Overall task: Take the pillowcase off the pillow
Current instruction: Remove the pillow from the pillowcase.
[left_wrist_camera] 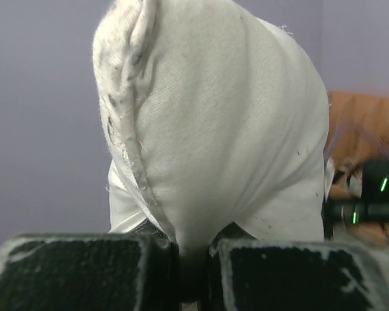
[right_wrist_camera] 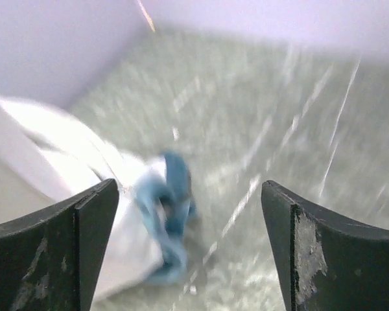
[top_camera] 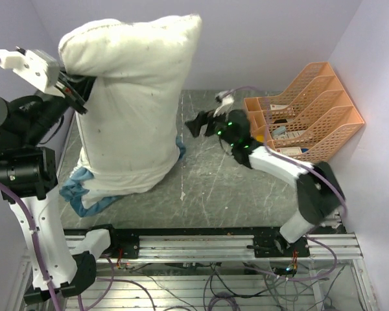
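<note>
The off-white pillow [top_camera: 133, 97] stands upright on the left of the table, held up by a corner. My left gripper [top_camera: 78, 97] is shut on its upper left edge; in the left wrist view the pillow's seamed fabric [left_wrist_camera: 220, 129] is pinched between the pads [left_wrist_camera: 279, 275]. The pillowcase [top_camera: 84, 194] is bunched round the pillow's foot, its teal ruffle showing at the left and right. My right gripper [top_camera: 193, 123] is open and empty, just right of the pillow above the table. In the right wrist view the ruffle [right_wrist_camera: 168, 207] lies blurred between the open fingers [right_wrist_camera: 91, 220].
An orange tiered file rack [top_camera: 305, 110] with a few items stands at the back right. Lilac walls close the back and both sides. The aluminium rail [top_camera: 214, 243] with the arm bases runs along the near edge. Grey marbled table [top_camera: 207, 181].
</note>
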Available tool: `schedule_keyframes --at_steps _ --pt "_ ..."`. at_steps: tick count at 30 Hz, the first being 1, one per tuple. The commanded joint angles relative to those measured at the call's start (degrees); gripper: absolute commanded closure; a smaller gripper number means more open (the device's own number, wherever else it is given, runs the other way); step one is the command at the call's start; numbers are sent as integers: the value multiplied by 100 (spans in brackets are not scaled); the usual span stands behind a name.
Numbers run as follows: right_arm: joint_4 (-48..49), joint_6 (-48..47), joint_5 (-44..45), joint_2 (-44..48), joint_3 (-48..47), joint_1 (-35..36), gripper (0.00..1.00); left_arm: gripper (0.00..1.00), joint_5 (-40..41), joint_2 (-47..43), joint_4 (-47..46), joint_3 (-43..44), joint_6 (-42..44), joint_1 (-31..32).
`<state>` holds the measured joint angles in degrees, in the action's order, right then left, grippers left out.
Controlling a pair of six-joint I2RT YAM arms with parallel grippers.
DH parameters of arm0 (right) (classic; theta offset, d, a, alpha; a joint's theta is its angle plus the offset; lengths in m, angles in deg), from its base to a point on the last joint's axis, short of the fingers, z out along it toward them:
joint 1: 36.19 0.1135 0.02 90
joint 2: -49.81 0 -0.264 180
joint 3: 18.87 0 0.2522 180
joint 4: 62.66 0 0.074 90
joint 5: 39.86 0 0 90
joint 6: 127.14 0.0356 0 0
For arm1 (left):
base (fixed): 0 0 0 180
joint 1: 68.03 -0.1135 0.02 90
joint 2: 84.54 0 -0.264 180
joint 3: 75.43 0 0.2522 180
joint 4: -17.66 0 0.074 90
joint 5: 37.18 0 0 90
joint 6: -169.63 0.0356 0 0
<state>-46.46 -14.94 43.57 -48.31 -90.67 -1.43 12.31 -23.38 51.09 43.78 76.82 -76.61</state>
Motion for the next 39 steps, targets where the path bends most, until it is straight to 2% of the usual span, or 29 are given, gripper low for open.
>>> schedule_keyframes --at_steps 1,3,7,13,20,28,39 --pt "-739 -1319 -436 1579 -581 -80 5 93 -584 -241 -182 -747 475 -34" --pt "-1155 -1638 -636 1963 -1018 -1 0 93 -821 -189 64 -902 514 -31" --pt "-1598 -2236 -1170 2126 -2267 326 0 93 -1247 5 647 -890 638 -30" --pt "-2538 -3105 -2321 1253 -4203 632 0 93 -2016 63 1454 -925 923 24" --pt "-3343 -3423 -3601 385 -5574 634 0 93 -2231 4 2316 -1016 1649 177" --pt "-4315 -3734 -5350 -199 -6054 645 0 93 -1836 81 2702 -982 2243 353" --pt "-4810 -3721 -6123 -251 -5791 755 0 93 -1439 67 2514 -1031 2315 442"
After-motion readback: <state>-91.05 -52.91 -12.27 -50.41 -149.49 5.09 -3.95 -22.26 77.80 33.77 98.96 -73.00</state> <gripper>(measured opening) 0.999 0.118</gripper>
